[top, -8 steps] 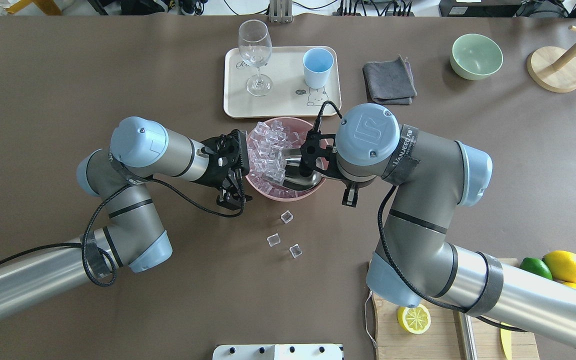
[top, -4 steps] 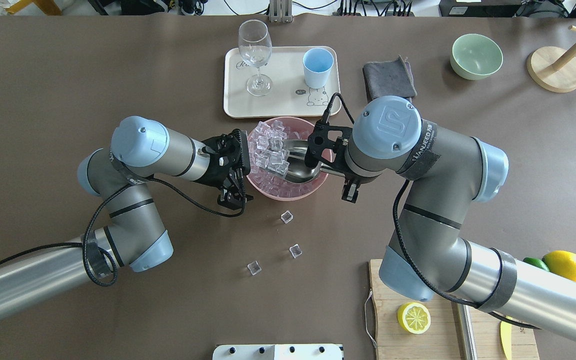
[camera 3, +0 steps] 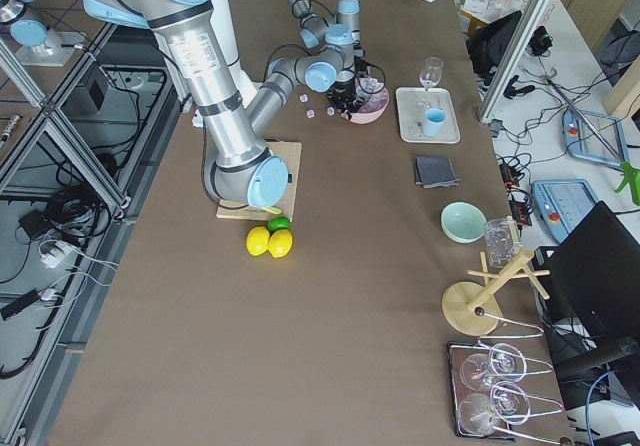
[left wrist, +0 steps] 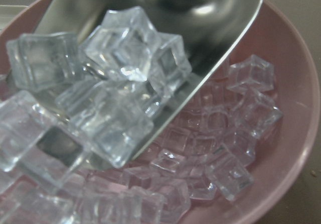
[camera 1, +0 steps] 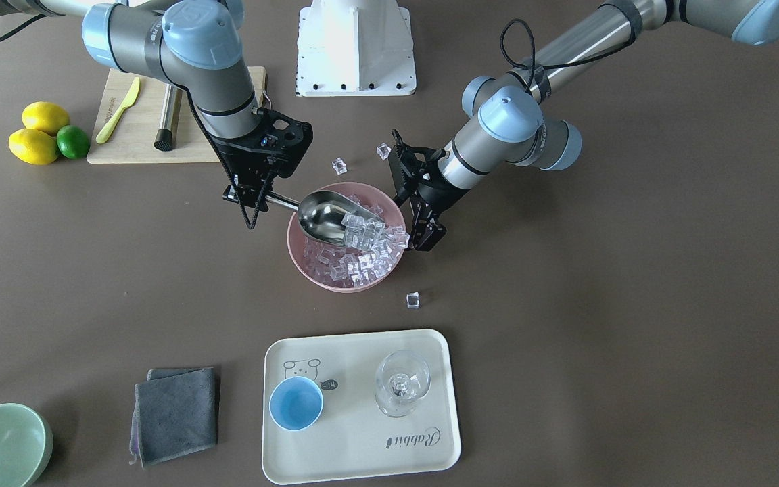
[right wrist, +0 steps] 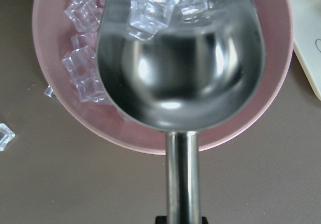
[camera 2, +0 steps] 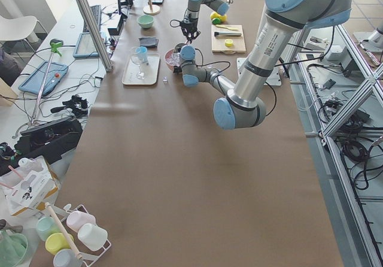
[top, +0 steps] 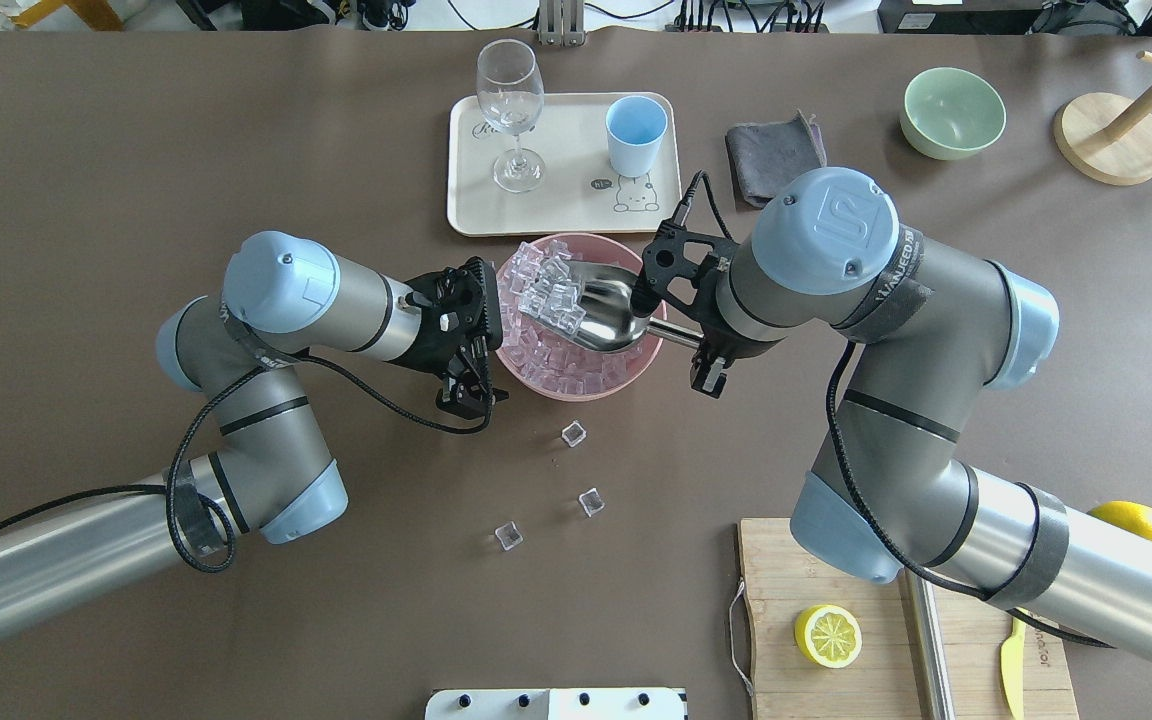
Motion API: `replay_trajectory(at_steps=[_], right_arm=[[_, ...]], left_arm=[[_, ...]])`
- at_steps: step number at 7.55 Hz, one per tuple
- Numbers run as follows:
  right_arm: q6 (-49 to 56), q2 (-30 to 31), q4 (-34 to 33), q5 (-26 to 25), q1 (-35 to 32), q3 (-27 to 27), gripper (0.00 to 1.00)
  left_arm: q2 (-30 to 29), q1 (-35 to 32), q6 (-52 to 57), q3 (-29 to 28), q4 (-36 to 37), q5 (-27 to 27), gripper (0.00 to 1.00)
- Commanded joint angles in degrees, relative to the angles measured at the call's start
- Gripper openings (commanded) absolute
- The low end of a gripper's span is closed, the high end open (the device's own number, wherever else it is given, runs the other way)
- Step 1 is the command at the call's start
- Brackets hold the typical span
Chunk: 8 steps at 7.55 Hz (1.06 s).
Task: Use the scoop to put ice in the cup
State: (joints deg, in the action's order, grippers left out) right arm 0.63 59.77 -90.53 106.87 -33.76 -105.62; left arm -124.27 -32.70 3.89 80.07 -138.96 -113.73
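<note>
The silver scoop (top: 604, 312) is tilted over the pink bowl (top: 636, 368), with several ice cubes (top: 551, 297) at its open end. My right gripper (top: 684, 342) is shut on the scoop's handle. The right wrist view shows the trough (right wrist: 180, 68) mostly bare, with cubes at its far end. The bowl holds many more ice cubes (camera 1: 352, 265). My left gripper (top: 488, 332) is open beside the bowl's left rim. The light-blue cup (top: 635, 135) stands empty on the cream tray (top: 476, 205), beyond the bowl.
Four loose cubes lie on the table near the bowl (top: 573, 433), (top: 591, 501), (top: 507, 536). A wine glass (top: 511, 110) shares the tray. A grey cloth (top: 776, 155), a green bowl (top: 951, 112) and a wooden stand (top: 1111, 140) are far right. A cutting board (top: 836, 580) holds a lemon half.
My right arm tilted the scoop and raised it a little, with cubes in it. One loose cube slid nearer and to the left. The left arm stayed put.
</note>
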Motion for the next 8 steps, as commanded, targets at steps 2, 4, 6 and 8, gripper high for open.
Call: replay_trajectory(at_steps=[2,4,6,8], right_arm=[[-3.7,2.8,4.7,7.1,-3.9,-0.6,0.0],[-6.8,2.7,4.7,10.4,-6.2,-0.6,0.0],[-8.4,2.6,4.6,12.2,-9.3,-0.6,0.0],[-8.9,2.6,4.5,13.5,-12.5,0.0,0.0]], left_arm=[[0.3,0.0,0.1,0.0,-0.3,-0.1,0.98],[0.4,0.0,0.1,0.0,-0.3,-0.1,0.98],[1.3,-0.3,0.2,0.6,-0.3,-0.3,0.98],[1.6,-0.4,0.2,1.0,-0.3,-0.4,0.98]])
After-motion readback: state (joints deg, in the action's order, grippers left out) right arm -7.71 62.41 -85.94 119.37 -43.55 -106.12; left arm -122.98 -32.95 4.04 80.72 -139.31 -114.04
